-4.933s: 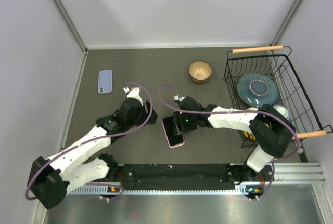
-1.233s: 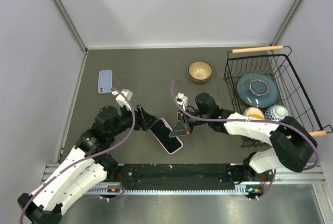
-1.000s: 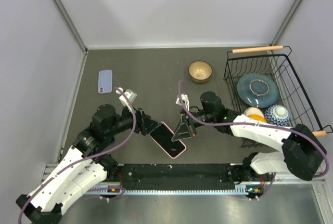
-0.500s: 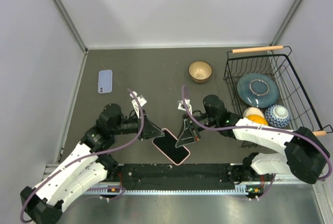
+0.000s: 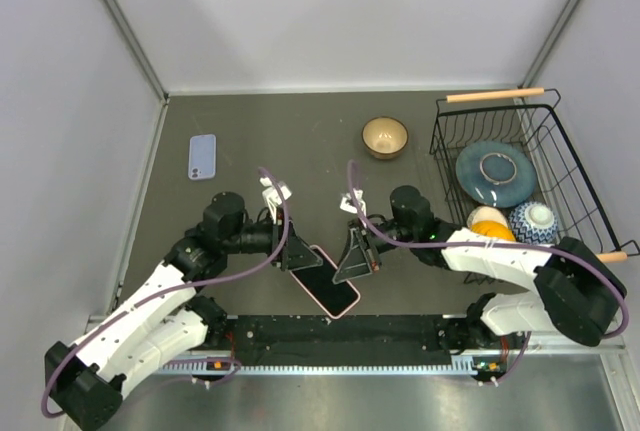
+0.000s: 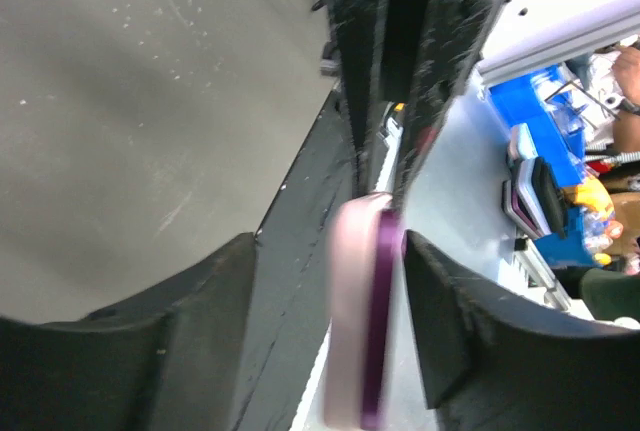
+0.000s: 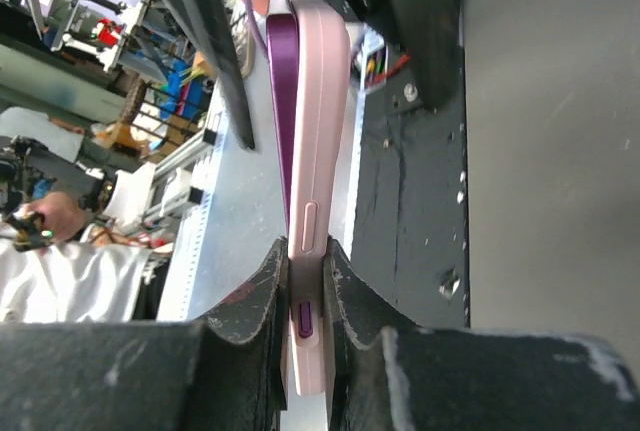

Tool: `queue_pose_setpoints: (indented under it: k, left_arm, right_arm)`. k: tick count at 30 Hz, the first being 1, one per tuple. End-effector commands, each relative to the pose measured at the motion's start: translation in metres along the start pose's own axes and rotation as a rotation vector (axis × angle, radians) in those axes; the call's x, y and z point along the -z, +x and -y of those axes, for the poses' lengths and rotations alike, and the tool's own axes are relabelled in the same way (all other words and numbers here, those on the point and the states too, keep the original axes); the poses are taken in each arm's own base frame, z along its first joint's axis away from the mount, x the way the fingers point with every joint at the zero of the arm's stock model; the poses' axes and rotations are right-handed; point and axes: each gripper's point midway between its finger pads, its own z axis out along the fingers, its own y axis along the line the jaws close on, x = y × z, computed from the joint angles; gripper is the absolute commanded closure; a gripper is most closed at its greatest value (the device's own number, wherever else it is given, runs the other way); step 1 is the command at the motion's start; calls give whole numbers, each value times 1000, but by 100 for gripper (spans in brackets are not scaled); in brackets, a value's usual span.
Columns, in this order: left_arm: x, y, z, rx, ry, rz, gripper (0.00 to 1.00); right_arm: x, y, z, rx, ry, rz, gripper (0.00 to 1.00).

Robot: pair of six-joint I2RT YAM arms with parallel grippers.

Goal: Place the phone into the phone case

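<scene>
Grey-white walls close off a dark, matte worktop (image 5: pixel 300 141) on three sides, and a black rail (image 5: pixel 400 331) runs along its near edge. Beyond that edge the wrist views catch a blurred, cluttered workshop with blue bins.

At the right side stands a black wire basket (image 5: pixel 575 166) holding a blue plate (image 5: pixel 497 171) and two small bowls. A tan bowl (image 5: pixel 385 137) sits just left of the basket, and a pale blue slab (image 5: pixel 202 156) lies well apart near the left wall.

Close to the near edge, between the two arms, is the phone (image 5: pixel 322 276), dark screen up, backed by the pink phone case (image 5: pixel 347 308). Seen edge on from the right wrist, purple phone and pink case lie face to face. The right end effector (image 5: pixel 352 263) is clenched on the phone case, its fingers (image 7: pixel 262 291) pinching the edge by the side buttons. The left end effector (image 5: pixel 295 254) is released: its fingers (image 6: pixel 205 301) stand wide on either side of the phone's other end, apart from it.
</scene>
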Motion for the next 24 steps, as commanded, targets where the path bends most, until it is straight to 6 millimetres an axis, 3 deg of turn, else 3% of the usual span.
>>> queue_pose_setpoints:
  k: [1,9,14,19,24]
  left_arm:
    - [5,-12,7,-45,-22,27,31]
    - [19,-19,23,-3,38,114,33]
    - [31,-40,44,16,115,249,29]
    - [32,-45,42,45,114,292,34]
    - [30,-30,26,76,35,224,43]
  right_arm:
    - [1,-47,-47,289,-146,118,100]
    - [12,-51,-57,351,-154,123,100]
    - [13,-48,-48,318,-117,105,100]
    - [14,-47,-44,310,-109,116,100]
    - [14,-47,-36,287,-95,129,100]
